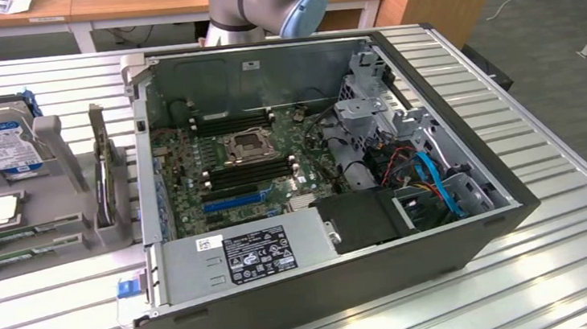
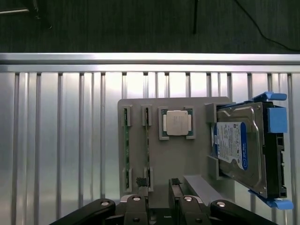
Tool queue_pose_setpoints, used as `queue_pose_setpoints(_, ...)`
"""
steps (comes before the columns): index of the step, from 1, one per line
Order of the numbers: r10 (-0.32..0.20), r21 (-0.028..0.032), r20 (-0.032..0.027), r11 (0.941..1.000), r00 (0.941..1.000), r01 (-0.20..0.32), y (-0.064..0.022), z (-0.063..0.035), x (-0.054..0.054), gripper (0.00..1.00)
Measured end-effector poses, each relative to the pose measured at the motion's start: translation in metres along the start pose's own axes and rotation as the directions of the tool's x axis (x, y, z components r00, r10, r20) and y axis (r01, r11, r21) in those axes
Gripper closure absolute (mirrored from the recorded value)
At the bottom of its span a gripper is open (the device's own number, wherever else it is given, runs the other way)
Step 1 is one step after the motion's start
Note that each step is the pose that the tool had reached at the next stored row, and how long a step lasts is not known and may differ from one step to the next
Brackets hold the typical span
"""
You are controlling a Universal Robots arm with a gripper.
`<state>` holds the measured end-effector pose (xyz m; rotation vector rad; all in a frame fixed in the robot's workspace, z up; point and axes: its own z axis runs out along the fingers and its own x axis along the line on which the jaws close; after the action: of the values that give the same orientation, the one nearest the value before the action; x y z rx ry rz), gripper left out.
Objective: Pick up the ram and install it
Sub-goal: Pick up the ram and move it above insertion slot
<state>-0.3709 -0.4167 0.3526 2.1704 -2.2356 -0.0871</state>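
Standing on its long edge in a narrow slot of a grey holder (image 2: 178, 161), the ram (image 2: 147, 147) shows as a long, thin green strip with both ends tucked into small grey brackets. Seen edge-on like this, its chips and label cannot be made out. A second stick (image 2: 125, 147) of the same look stands parallel in the next slot, on the side away from the CPU chip (image 2: 177, 123), which lies flat in a square recess just beside the ram. A hard drive (image 2: 239, 150) with a blue-and-white label and blue side rails leans in the holder's other end. The holder rests on the slatted metal worktop (image 2: 56, 140) close to one of its edges, at the exterior view's left. Just beside it, over the worktop's middle, an open computer case (image 1: 469, 196) lies on its side with the motherboard (image 1: 240, 170) exposed. The jaws are spread wide with nothing between them, and they hover over the holder's edge by one end of the ram. The stick's line runs between the two fingertips, closer to one. Whether either fingertip touches it cannot be told.
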Motion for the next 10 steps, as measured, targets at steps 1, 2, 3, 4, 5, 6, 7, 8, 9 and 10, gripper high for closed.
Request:
queue_pose_setpoints(1,0.000,0.0000,0.0000,1.0000,1.0000,0.000,-0.0001,0.0018,0.000,0.69)
queue_pose_setpoints(2,0.000,0.0000,0.0000,1.0000,1.0000,0.000,-0.0002,0.0036,0.000,0.69)
queue_pose_setpoints(3,0.000,0.0000,0.0000,1.0000,1.0000,0.000,-0.0003,0.0054,0.000,0.69)
queue_pose_setpoints(4,0.000,-0.0001,0.0000,1.0000,1.0000,0.000,-0.0004,0.0073,0.000,0.69)
queue_pose_setpoints(5,0.000,-0.0001,0.0000,1.0000,1.0000,0.000,-0.0005,0.0091,0.000,0.69)
queue_pose_setpoints(6,0.000,-0.0001,0.0000,1.0000,1.0000,0.000,-0.0006,0.0109,0.000,0.69)
queue_pose_setpoints(7,0.000,-0.0001,0.0000,1.0000,1.0000,0.000,-0.0007,0.0127,0.000,0.69)
queue_pose_setpoints(8,0.000,0.0000,0.0000,1.0000,1.0000,0.000,-0.0009,0.0145,0.000,0.69)
queue_pose_setpoints(9,0.000,0.0000,0.0000,1.0000,1.0000,0.000,-0.0009,0.0163,0.000,0.69)
queue_pose_setpoints(10,0.000,0.0000,0.0000,1.0000,1.0000,0.000,-0.0010,0.0181,0.000,0.69)
